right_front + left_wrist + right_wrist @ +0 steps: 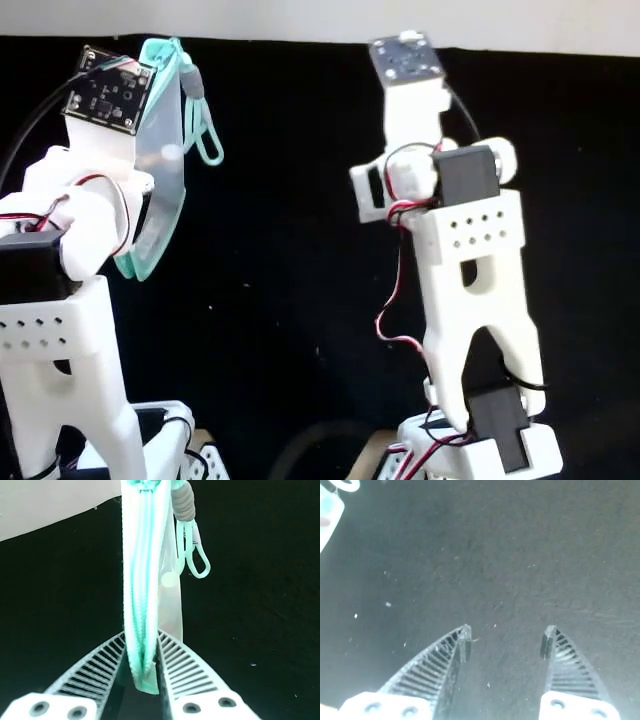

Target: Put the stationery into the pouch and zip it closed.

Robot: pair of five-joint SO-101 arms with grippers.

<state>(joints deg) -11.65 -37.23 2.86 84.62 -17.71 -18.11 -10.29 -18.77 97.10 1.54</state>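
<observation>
A translucent pouch (162, 195) with mint-green trim hangs upright in the air at the left, with my left gripper (143, 639) shut on its lower end. In the left wrist view the pouch (145, 575) shows its zip edge, the two sides lying close together. A grey pull with a mint clip (193, 555) hangs from the far end. A small pale shape (169, 580) shows through the pouch wall; I cannot tell what it is. My right gripper (507, 632) stands open over the black cloth with nothing between its fingers. A corner of the pouch (327, 512) lies off to its side.
Black cloth (300, 250) covers the table, with a pale wall strip (300, 18) beyond its far edge. The right arm (470, 240) stands upright at centre right, a hand's width from the raised pouch.
</observation>
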